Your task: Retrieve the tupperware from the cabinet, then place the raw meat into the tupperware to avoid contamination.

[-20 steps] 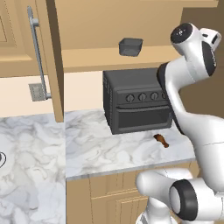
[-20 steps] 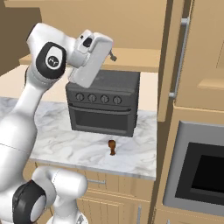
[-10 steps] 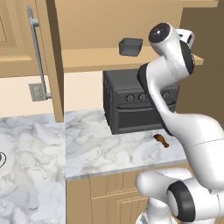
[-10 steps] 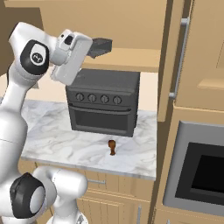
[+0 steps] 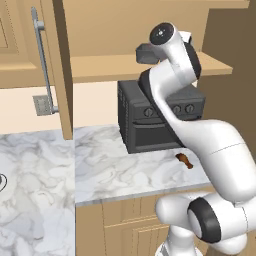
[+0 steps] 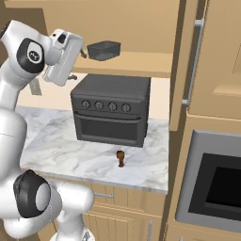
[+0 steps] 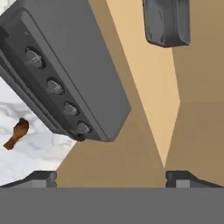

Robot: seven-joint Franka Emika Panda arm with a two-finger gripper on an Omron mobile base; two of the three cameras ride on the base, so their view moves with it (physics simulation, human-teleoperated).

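Open cabinet door point(image 5: 60, 70) with a long grey bar handle point(image 5: 42, 60) at the far left, well to the left of the toaster oven point(image 5: 150, 125). Marble desk point(image 5: 115, 170) under the oven. Directly above the oven, on the tan cabinet shelf point(image 6: 141, 63): the tub point(image 6: 103, 50), small, dark grey, rectangular, sloped walls and a rim, upright with the mouth up, long side lying roughly along the shelf's front edge in the right base view. In the left base view the tub point(image 5: 145, 53) partly hidden behind the arm. In the hand view the tub point(image 7: 166, 22) at the top, above the oven's knob row. Pincer point(image 6: 81, 51) raised to shelf height, just left of the tub, apart from it; fingers point(image 7: 41, 178) spread wide with nothing between them. On the desk in front of the oven, toward its right end: the raw meat point(image 5: 185, 161), tiny, reddish-brown, drumstick-shaped, darker at one end. Meat's point(image 6: 121, 158) long axis pointing away from the oven front toward the desk edge, near the oven but not touching.
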